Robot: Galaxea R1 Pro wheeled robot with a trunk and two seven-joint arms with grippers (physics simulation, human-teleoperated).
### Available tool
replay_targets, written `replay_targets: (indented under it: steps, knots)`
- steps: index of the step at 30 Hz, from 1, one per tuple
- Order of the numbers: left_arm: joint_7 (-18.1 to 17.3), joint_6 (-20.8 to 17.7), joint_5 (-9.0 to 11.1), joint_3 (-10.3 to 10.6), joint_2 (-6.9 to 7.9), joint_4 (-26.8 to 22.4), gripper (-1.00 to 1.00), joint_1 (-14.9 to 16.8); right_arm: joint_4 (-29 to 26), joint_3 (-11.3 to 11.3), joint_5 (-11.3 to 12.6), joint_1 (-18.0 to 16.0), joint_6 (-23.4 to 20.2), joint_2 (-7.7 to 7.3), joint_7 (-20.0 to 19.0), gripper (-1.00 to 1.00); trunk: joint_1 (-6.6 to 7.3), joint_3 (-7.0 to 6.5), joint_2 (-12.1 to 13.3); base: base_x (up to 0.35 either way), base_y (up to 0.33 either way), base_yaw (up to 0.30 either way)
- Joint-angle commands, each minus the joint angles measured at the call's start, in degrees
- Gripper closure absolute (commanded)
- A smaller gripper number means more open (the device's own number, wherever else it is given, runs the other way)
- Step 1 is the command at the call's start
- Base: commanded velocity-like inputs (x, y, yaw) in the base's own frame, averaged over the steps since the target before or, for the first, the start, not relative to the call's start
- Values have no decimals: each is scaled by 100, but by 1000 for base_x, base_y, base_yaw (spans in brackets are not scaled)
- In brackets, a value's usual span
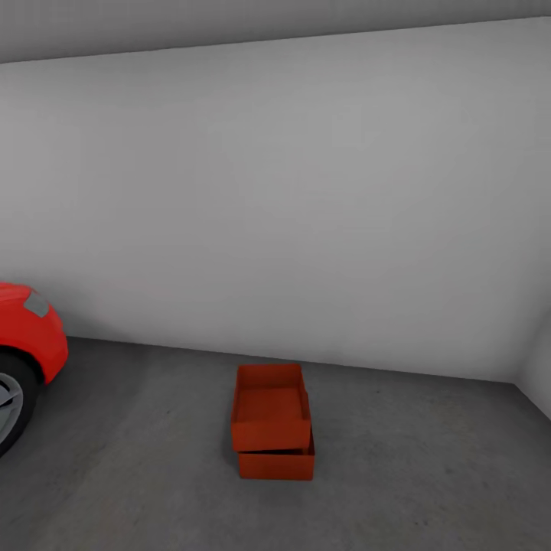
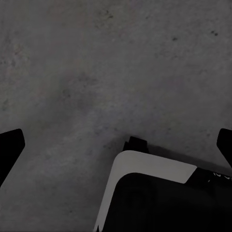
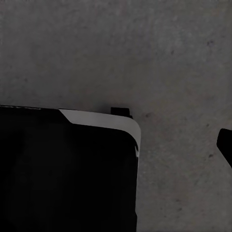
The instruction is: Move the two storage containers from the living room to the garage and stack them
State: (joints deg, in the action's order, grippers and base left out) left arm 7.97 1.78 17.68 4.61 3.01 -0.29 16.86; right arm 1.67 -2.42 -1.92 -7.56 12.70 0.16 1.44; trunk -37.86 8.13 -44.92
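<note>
Resting on the garage floor (image 1: 428, 474) near the wall (image 1: 306, 191), the upper container (image 1: 270, 413) sits slightly askew on the lower container (image 1: 277, 464). Both appear stiff, light and thin-walled; take hold at a rim. Open floor surrounds them, the red car (image 1: 27, 337) well apart; the left hand (image 2: 116, 145) is spread open, while the right hand (image 3: 225, 145) cannot be judged.

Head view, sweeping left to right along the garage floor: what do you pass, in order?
red car → open stretch of concrete floor → two stacked storage containers → more bare floor, up to the side wall.
</note>
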Motion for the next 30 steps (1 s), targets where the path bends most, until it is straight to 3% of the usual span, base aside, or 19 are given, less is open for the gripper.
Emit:
replay_targets:
  steps: [1, 30]
  knots:
    - [12, 15, 52, 49, -1, 3, -100, 3, 18, -20, -17, -8, 30, 4, 15, -100, -1, 7, -7, 0, 0, 0]
    - [12, 16, 51, 49, -2, 3, -100, 1, 18, -12, -10, -8, 28, 10, 19, -100, -1, -52, -7, 0, 0, 0]
